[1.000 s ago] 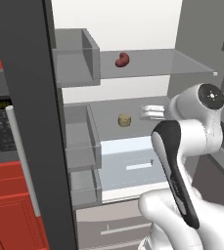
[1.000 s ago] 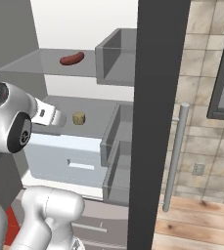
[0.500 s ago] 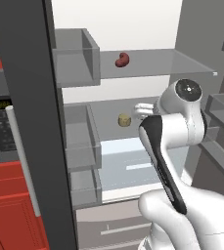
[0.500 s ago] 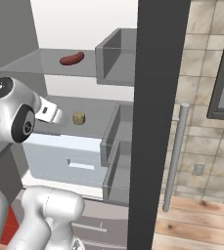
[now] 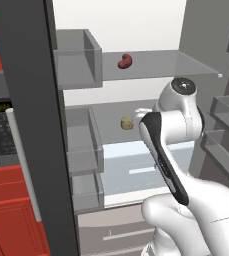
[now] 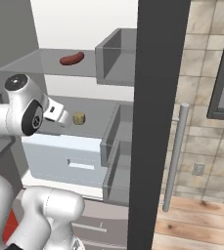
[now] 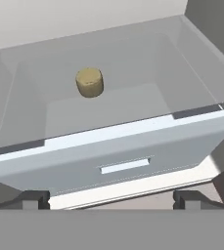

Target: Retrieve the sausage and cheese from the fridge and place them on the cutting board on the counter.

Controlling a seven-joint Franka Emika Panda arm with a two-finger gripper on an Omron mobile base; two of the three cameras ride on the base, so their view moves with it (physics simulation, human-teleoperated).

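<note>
Hand view: claw (image 7: 111,200) spread wide, empty, short of the cheese (image 7: 89,82).

My own arm (image 5: 167,150) hides part of the fridge's (image 5: 136,65) middle shelf (image 5: 106,112) and the pale drawer (image 5: 131,167) in the left base view. The fridge door (image 6: 155,122) is cut off at top and bottom in the right base view. My fingertips (image 7: 35,199) are cropped low in the hand view.

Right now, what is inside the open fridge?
The sausage lies on the upper glass shelf; the cheese sits on the shelf below. The pale drawer underneath is closed, so its contents are hidden.
</note>
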